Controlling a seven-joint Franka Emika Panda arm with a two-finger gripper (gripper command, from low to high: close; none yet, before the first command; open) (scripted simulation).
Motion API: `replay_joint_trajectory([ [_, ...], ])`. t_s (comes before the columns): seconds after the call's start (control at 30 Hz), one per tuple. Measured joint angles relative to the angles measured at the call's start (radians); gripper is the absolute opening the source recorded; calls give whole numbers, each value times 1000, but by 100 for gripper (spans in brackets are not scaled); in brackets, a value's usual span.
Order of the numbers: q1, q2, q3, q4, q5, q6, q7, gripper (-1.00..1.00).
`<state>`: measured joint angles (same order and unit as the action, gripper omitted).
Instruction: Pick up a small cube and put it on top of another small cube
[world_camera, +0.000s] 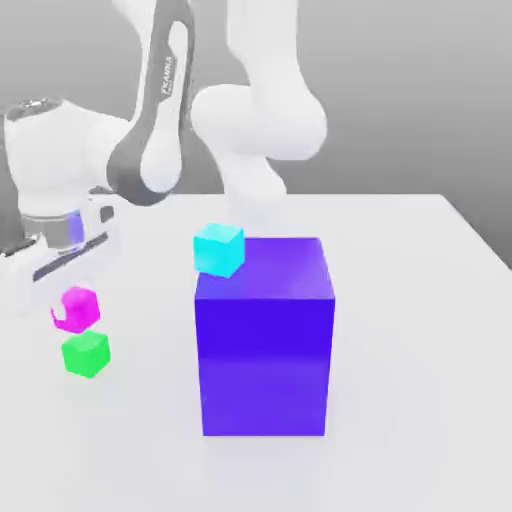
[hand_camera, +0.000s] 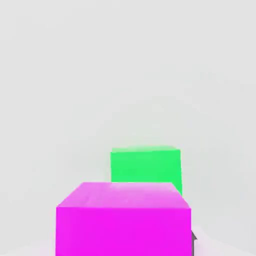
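three small matte cubes (world_camera: 77, 308), tall glossy block (world_camera: 265, 340)

Obstacle: blue block (world_camera: 265, 340) mid-counter (world_camera: 420, 330), cyan cube (world_camera: 219, 249) at its corner.
Free room: open counter around pink cube (world_camera: 76, 309) and green cube (world_camera: 86, 353).

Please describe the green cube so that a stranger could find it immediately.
Start at the big blue block on the white table. Look toward the exterior view's left: two small cubes sit together. The green cube is the lower one, nearer the camera, under the pink cube.
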<state>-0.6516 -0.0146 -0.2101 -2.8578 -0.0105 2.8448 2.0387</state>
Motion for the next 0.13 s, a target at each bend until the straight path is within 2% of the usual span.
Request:
replay_joint_trajectory([
  [0.03,-3,35,8,0,27,34,-17,-100],
  [0.07,-9,67,22,1,55,65,-36,100],
  [0.13,-9,67,22,1,55,65,-36,100],
])
